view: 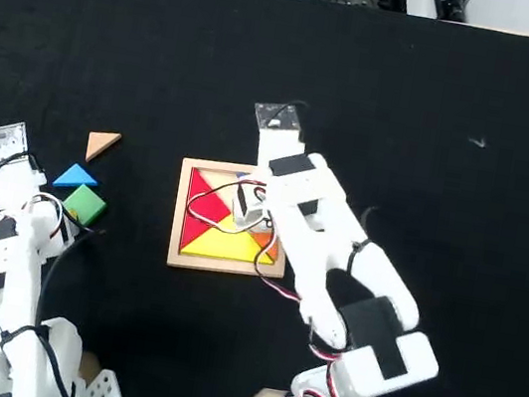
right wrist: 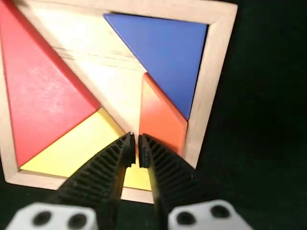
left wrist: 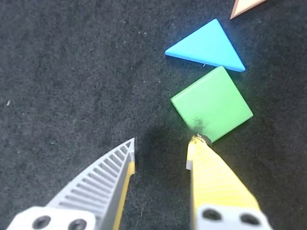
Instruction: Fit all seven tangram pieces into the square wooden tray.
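Left wrist view: found the left hand (left wrist: 164, 141) spread, one fingertip at the green square's (left wrist: 212, 105) edge, light blue triangle (left wrist: 206, 45) and peach triangle (left wrist: 244, 5) beyond.

Right wrist view: found the right hand (right wrist: 135, 139) pressed nearly together, pinching nothing, above the wooden tray (right wrist: 216, 72) holding red triangle (right wrist: 43, 96), yellow triangle (right wrist: 76, 143), orange piece (right wrist: 160, 115) and dark blue triangle (right wrist: 163, 48).

High view: found the wooden tray mid-way across the table (view: 459, 240), the three loose pieces left of it, by the left hand.

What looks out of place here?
Three pieces lie loose on the black table beside the tray: a green square, a light blue triangle and a tan triangle. The tray has a bare patch where they belong. Nothing looks broken or tipped.
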You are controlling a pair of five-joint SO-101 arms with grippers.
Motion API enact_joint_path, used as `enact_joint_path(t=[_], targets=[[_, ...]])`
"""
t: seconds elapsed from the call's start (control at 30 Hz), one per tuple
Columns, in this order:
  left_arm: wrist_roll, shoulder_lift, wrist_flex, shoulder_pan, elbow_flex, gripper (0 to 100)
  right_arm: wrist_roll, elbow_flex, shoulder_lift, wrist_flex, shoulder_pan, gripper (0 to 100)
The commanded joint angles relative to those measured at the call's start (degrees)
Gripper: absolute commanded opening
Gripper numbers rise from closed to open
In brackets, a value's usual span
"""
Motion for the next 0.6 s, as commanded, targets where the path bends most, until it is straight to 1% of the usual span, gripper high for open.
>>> enact_joint_path(t=[0.0,0.13,0.3,0.4,0.57], targets=[[-0.3,-0.8,-0.9,0.0,-0.3,18,0.8,-3.6,-0.4,0.2,-0.5,1.1],[-0.3,-0.8,-0.9,0.0,-0.3,18,0.8,-3.6,-2.3,0.6,-0.4,1.1],[-0.3,-0.8,-0.9,0.0,-0.3,18,2.1,-2.9,-7.6,3.1,3.3,1.1],[-0.3,-0.8,-0.9,0.0,-0.3,18,4.7,-0.4,-7.0,1.7,4.5,1.1],[-0.3,-0.8,-0.9,0.1,-0.3,18,5.1,0.4,-2.2,-0.1,3.1,1.1]])
